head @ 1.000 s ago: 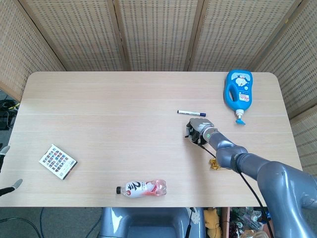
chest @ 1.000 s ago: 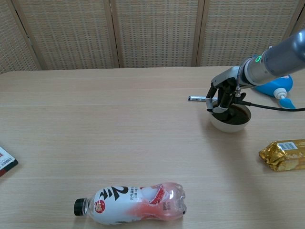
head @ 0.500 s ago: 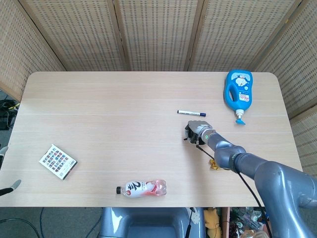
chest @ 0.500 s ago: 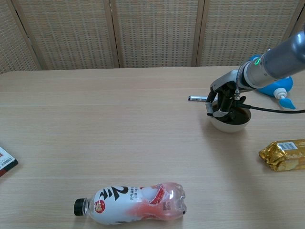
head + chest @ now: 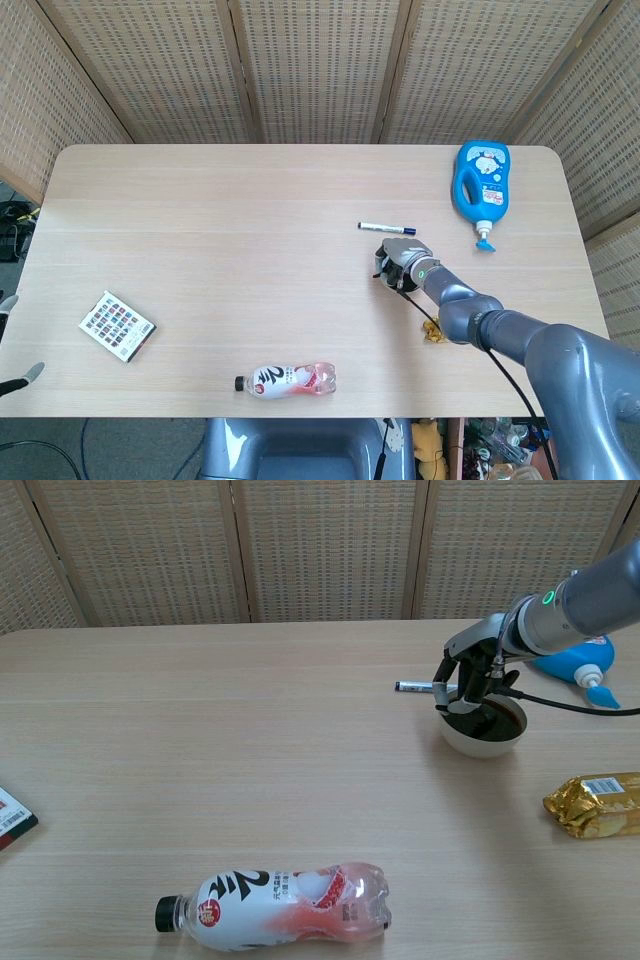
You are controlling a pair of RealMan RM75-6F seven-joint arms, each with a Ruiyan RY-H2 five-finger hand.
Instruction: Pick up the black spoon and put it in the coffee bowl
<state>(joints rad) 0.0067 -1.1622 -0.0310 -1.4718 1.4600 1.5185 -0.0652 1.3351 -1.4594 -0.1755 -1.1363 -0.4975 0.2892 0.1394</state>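
The right hand [image 5: 465, 683] hangs over the far-left rim of the coffee bowl [image 5: 484, 727], right of centre in the chest view, its dark fingers [image 5: 447, 692] pointing down and drawn fairly close together; whether they pinch the black spoon cannot be told, since hand, spoon and the dark coffee blur into one black mass there. From the head view the same hand [image 5: 397, 264] covers most of the bowl, and a black cable runs off the wrist toward the lower right. The left hand [image 5: 8, 340] barely peeks in at the lower left edge of the head view, too little of it showing to judge its fingers. The pale wooden table [image 5: 250, 210] fills the frame, with woven rattan screens [image 5: 320, 70] standing behind it. Just beyond the bowl, touching nothing, lies a marker pen [image 5: 387, 228]. A blue detergent bottle [image 5: 480, 180] lies in the upper right. A gold snack packet [image 5: 595, 803] sits at the right edge of the chest view, well apart from the bowl. A plastic drink bottle [image 5: 275, 905] lies on its side at bottom centre, and a patterned card box [image 5: 117, 326] rests at lower left. The spoon itself cannot be picked out as a separate shape in either view.
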